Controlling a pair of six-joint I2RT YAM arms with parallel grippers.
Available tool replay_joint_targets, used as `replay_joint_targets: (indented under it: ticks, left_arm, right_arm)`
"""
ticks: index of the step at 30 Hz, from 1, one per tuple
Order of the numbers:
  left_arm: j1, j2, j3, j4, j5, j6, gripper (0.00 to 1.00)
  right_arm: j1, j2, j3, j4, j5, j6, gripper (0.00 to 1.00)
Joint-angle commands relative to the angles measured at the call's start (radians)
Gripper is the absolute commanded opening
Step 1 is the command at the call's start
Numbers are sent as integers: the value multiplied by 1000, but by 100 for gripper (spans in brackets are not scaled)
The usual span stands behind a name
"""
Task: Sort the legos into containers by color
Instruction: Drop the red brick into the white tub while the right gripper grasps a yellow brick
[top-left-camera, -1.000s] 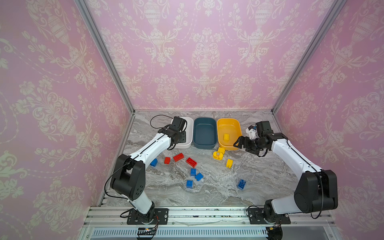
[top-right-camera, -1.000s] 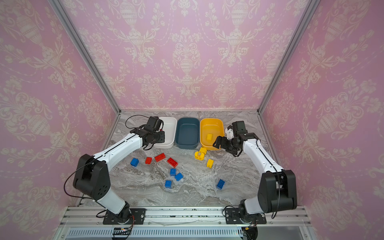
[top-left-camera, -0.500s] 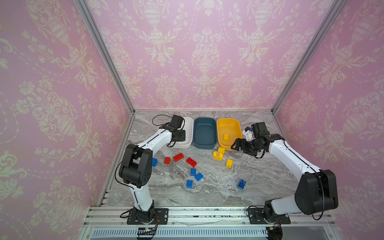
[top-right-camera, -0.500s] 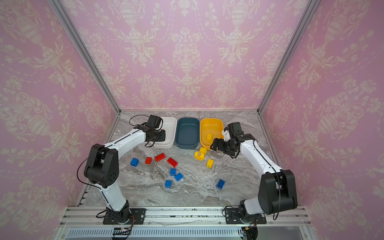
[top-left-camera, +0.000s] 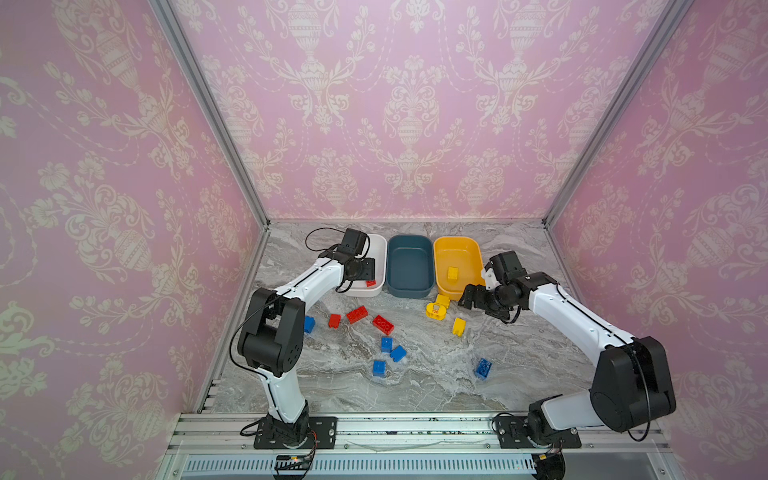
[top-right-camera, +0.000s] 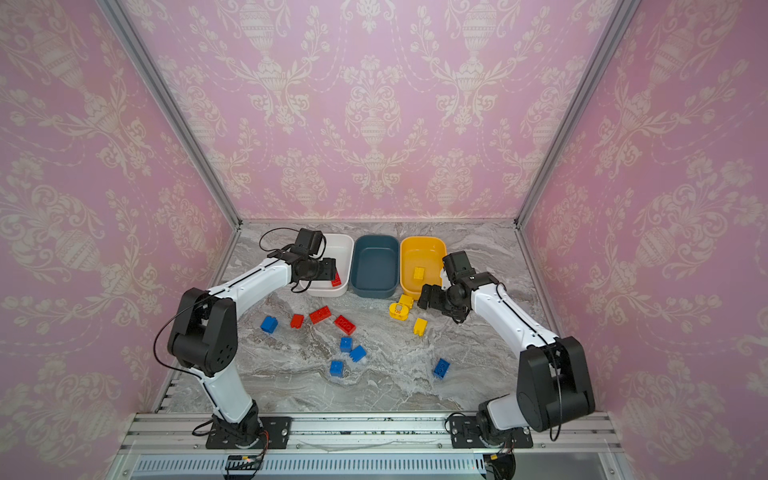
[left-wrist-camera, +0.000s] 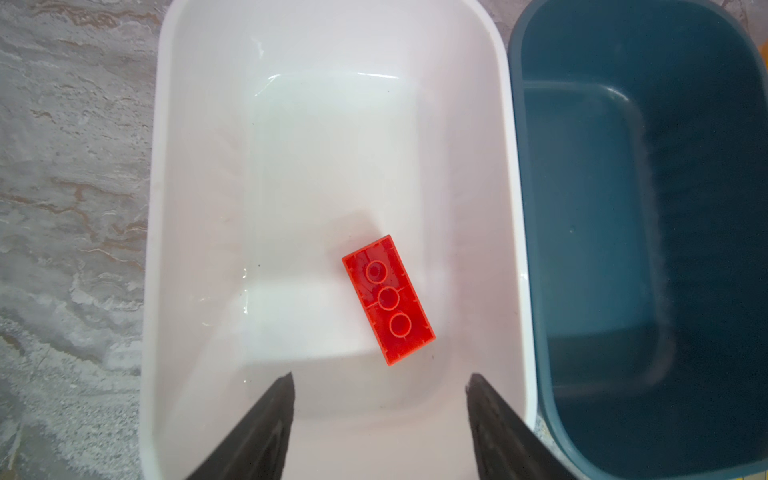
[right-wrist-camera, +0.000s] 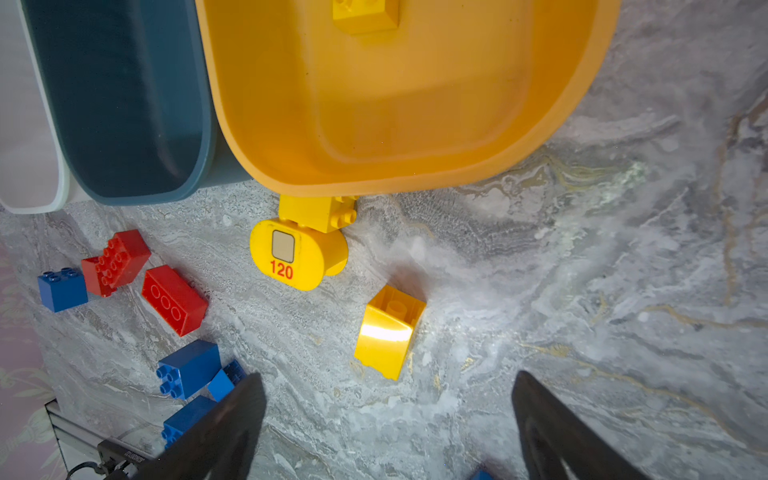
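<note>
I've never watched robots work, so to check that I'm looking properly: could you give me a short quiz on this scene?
1. True or false: the left gripper is holding the red brick above the white tub.
2. Which tub holds no bricks? A white, B teal, C yellow.
3. What number is printed on the rounded yellow piece?
Key: 1 false: its jaws stand open and the brick lies in the tub. 2 B, the teal tub. 3 120.
</note>
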Motion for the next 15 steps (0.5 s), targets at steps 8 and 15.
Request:
replay_joint_targets:
  ticks: [8, 15]
  left_arm:
    - [39, -181, -192, 140, 137, -100, 76]
    - [50, -318, -320, 196, 160, -143, 83]
  right_arm:
    - [120, 1, -16, -10, 181, 148, 92]
    - [185, 44, -34, 19, 247, 271, 83]
